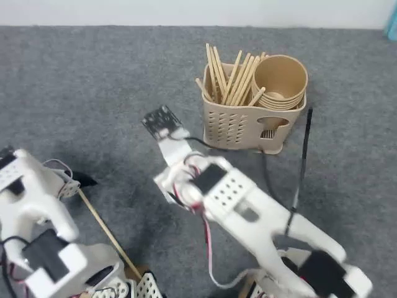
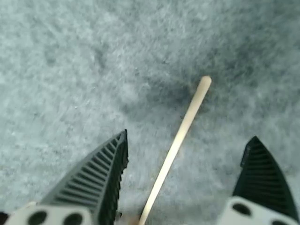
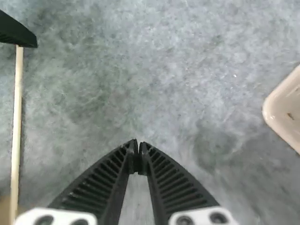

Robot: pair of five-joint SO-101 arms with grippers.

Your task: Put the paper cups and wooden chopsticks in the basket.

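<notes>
One wooden chopstick (image 1: 107, 231) lies on the grey carpet at the lower left. My left gripper (image 1: 80, 184) is at its far end, open. In the left wrist view the chopstick (image 2: 187, 119) runs between the spread fingers of that gripper (image 2: 190, 137), touching neither. The beige basket (image 1: 239, 127) stands at the upper right and holds several chopsticks (image 1: 229, 77) and stacked paper cups (image 1: 280, 81). My right gripper (image 3: 138, 146) is shut on nothing over bare carpet, between the loose chopstick (image 3: 16, 122) and the basket's corner (image 3: 286, 112).
The right arm's white body (image 1: 248, 211) stretches from the lower right toward the middle, in front of the basket. A black cable (image 1: 302, 155) runs beside the basket. Grey carpet covers the whole surface.
</notes>
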